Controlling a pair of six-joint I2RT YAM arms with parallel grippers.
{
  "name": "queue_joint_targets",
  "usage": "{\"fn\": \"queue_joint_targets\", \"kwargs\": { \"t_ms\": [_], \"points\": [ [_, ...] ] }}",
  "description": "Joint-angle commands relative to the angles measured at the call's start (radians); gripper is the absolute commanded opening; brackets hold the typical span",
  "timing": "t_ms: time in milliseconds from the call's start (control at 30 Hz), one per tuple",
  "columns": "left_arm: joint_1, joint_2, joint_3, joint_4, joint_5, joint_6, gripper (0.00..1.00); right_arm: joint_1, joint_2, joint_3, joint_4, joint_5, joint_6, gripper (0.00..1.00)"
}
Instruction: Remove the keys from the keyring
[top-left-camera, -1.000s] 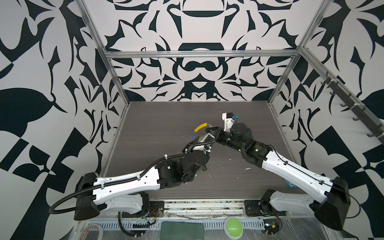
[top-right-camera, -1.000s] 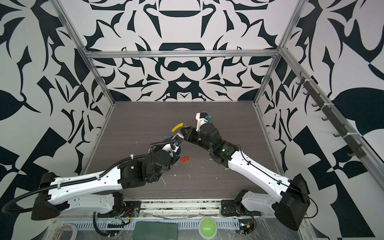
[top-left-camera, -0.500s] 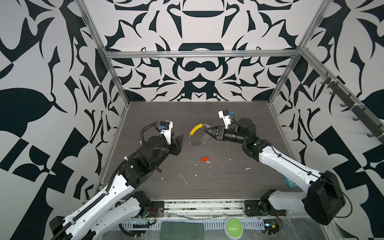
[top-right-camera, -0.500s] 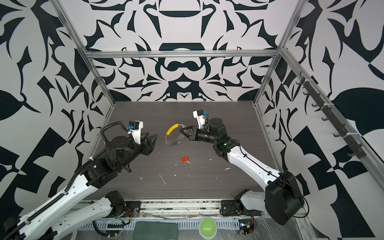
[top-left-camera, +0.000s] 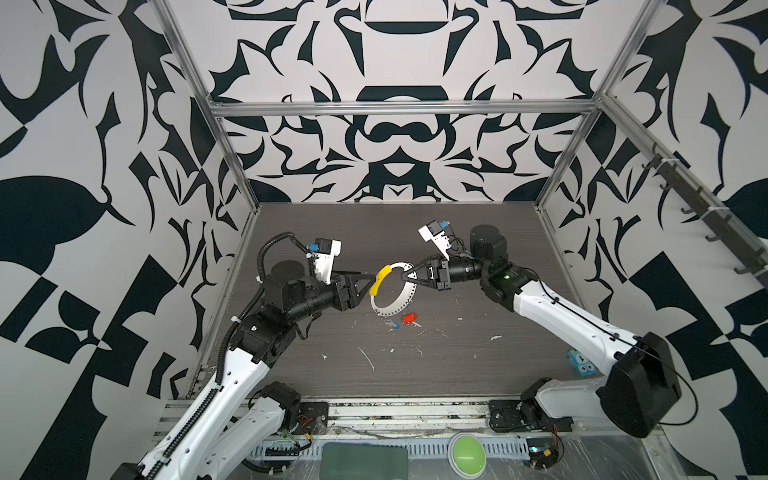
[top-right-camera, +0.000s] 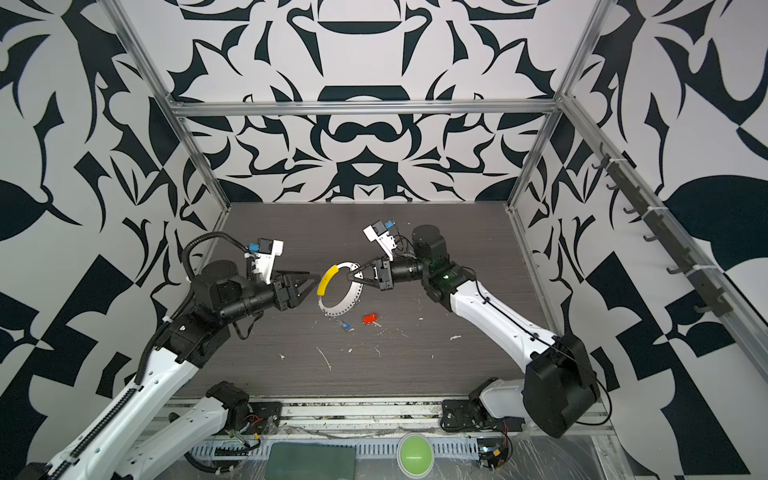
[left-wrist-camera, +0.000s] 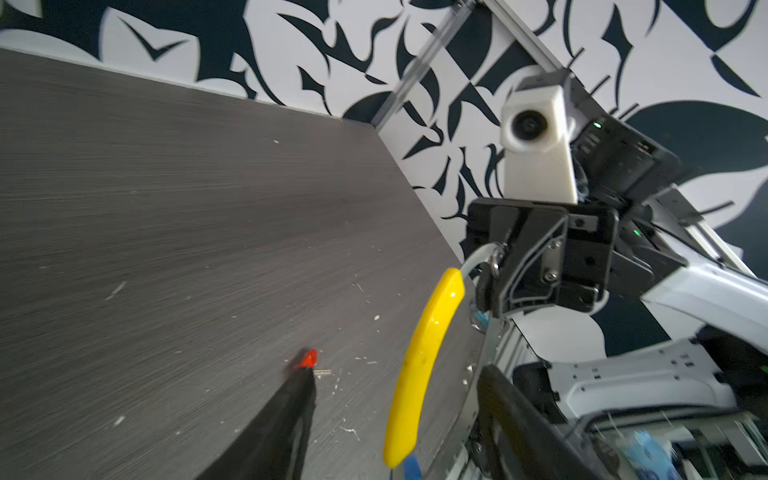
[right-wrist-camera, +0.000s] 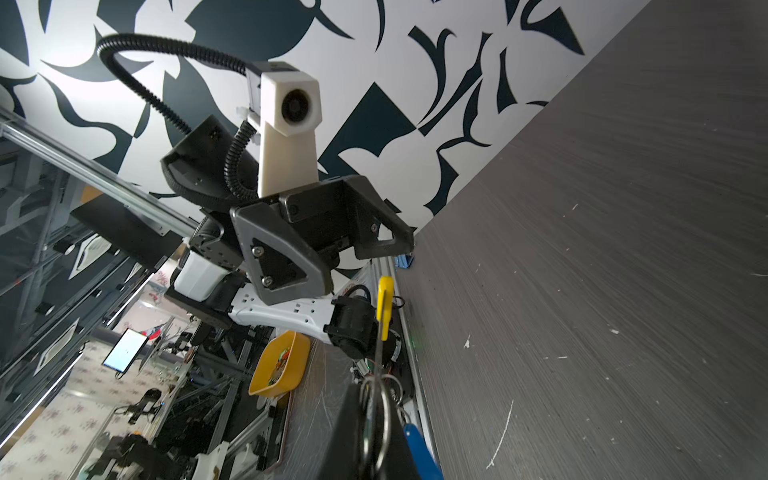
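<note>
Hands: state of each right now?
Left hand: open, holding nothing.
Right hand: closed on the keyring.

Walls: I see black-and-white leaf-pattern panels (top-left-camera: 399, 54) at 9, 12 and 3 o'clock.
Frame: silver aluminium bars (top-left-camera: 399, 109) run along their edges.
Floor: dark grey wood-grain tabletop (top-left-camera: 332, 232), white scraps (top-left-camera: 368, 358) toward 6 o'clock.
Rail: dark hooks (top-left-camera: 715, 216) at 3 o'clock.

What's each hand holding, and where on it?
Right hand pinches the keyring on its bare band just past the yellow sleeve. Left hand open, holds nothing.
</note>
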Motion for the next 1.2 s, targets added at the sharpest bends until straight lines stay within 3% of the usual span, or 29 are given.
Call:
{"fn": "queue_joint_targets", "kwargs": {
  "t_ms": [0,167,367,433,500,600,700,867,1167],
  "points": [
    [0.006,0.024,0.004,0.065,0.197,-0.062,0.59,-0.004,0.002,0.075,-0.004,-0.093,-0.062,0.0],
    [0.006,0.067,0.012,0.066,0.24,-0.085,0.43,-0.002,0.027,0.117,-0.006,-0.132,-0.063,0.0],
    [0.006,0.06,-0.007,0.145,0.24,-0.129,0.1,-0.002,0.043,0.142,-0.027,-0.126,-0.055,0.0],
    [0.006,0.052,-0.011,0.156,0.199,-0.144,0.0,-0.002,0.035,0.147,-0.045,-0.065,-0.046,0.1],
    [0.006,0.043,-0.016,0.17,0.148,-0.164,0.0,0.0,0.015,0.148,-0.079,0.017,-0.052,0.31],
    [0.002,0.022,-0.039,0.219,0.081,-0.213,0.0,0.0,-0.045,0.141,-0.129,0.19,-0.072,0.39],
    [-0.013,-0.01,-0.044,0.233,-0.021,-0.227,0.0,0.0,-0.128,0.111,-0.157,0.379,-0.099,0.4],
    [-0.076,-0.026,-0.022,0.206,-0.245,-0.244,0.0,0.039,-0.235,0.061,-0.171,0.581,-0.125,0.4],
    [-0.221,0.053,0.057,0.185,-0.565,-0.254,0.0,0.323,-0.28,0.002,-0.219,0.944,-0.258,0.39]
  ]
}}
